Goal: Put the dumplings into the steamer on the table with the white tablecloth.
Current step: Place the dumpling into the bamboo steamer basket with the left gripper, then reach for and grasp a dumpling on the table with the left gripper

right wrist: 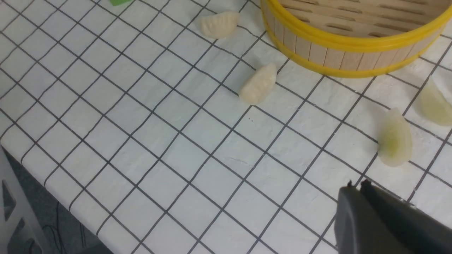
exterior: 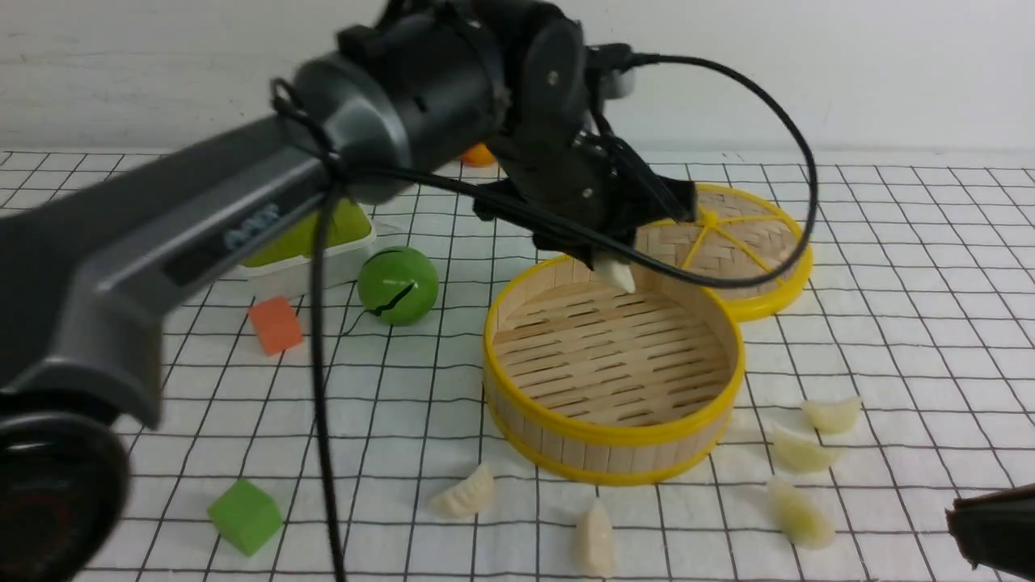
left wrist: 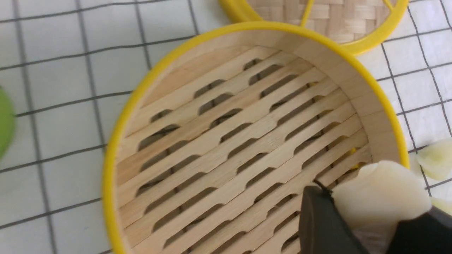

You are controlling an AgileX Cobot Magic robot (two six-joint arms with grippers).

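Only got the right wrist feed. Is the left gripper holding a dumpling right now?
Observer: Yes. The left gripper is shut on a dumpling, held above the steamer near its rim.
Operator: Anything inside the steamer?
Observer: No. The left wrist view shows its slatted floor bare.
Operator: I count four dumplings on the cloth. More?
Observer: Five loose dumplings in the front view: two on the steamer's near side, three to its right.
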